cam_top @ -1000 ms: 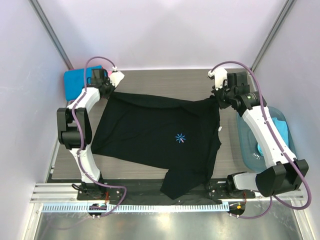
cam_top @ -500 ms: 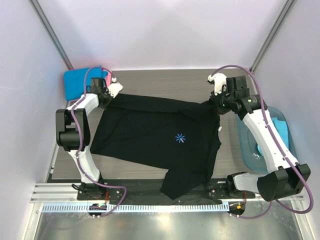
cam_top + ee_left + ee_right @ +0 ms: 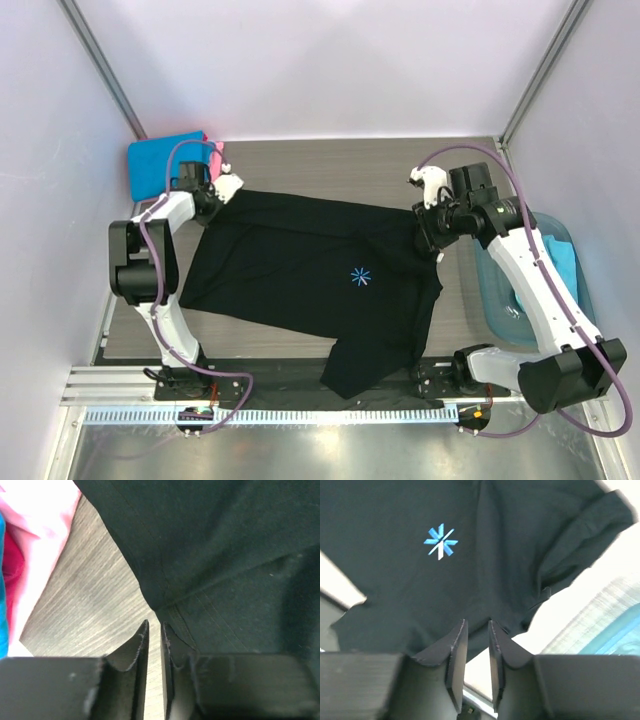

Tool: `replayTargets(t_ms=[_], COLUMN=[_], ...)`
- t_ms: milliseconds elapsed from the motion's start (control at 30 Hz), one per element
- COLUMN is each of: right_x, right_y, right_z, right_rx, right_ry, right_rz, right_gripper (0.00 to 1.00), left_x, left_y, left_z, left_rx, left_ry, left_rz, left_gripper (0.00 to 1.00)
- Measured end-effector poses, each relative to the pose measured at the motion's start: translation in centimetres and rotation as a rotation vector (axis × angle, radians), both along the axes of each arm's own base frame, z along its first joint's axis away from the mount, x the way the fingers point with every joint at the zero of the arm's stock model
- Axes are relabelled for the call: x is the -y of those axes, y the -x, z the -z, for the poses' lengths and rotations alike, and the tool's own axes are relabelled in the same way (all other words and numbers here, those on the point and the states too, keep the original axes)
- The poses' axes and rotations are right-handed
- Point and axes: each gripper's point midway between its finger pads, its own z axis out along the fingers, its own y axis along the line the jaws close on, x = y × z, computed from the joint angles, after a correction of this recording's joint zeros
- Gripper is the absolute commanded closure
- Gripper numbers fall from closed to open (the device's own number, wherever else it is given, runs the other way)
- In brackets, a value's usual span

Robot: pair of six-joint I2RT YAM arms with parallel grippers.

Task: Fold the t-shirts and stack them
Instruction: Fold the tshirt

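A large black t-shirt [image 3: 300,260] with a light-blue starburst [image 3: 360,277] lies spread on the table, its lower corner hanging over the near edge. My left gripper [image 3: 218,190] sits at its far-left corner. In the left wrist view the left gripper [image 3: 154,625] is open by a narrow slit with only table between the fingers, and the black cloth [image 3: 225,555] lies just past the tips. My right gripper [image 3: 428,228] hovers over the shirt's right shoulder. The right wrist view has that gripper [image 3: 477,622] open and empty above the shirt [image 3: 395,580] and its starburst [image 3: 441,541].
A bright blue shirt [image 3: 160,160] and a pink one [image 3: 212,155] lie at the back left corner; the pink cloth [image 3: 40,530] is close to my left fingers. A translucent teal tub [image 3: 487,275] holding turquoise cloth [image 3: 565,262] stands at the right edge.
Both grippers came toward the near side and down with the shirt's top edge, then opened and let go of it. The top edge now lies flat.
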Motion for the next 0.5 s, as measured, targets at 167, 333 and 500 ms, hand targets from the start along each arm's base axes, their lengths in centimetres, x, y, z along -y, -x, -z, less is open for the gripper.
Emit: replayTargets(t_ms=[167,333,500], right_x=[-0.5,0.1,3.6], right_y=[0.0,-3.9,-9.5], right_z=[-2.3,-4.8,-0.8], right_rx=[0.029,0.165,0.095], right_ry=[-0.031,-0.015,0.032], right_rz=[-0.003,0.057,0.204], right_gripper=[0.68,0.68,0.67], left_x=[0.2,0.4,0.2], left_y=[-1.4,-8.7,-14.3], left_z=[-3.1,-12.5,-14.4], left_rx=[0.033,0.246,0.296], left_ry=[0.027,0.091,0.159], left_rz=[-0.030,-0.089,-0.164], left_gripper=[0.53,0.52,0.60])
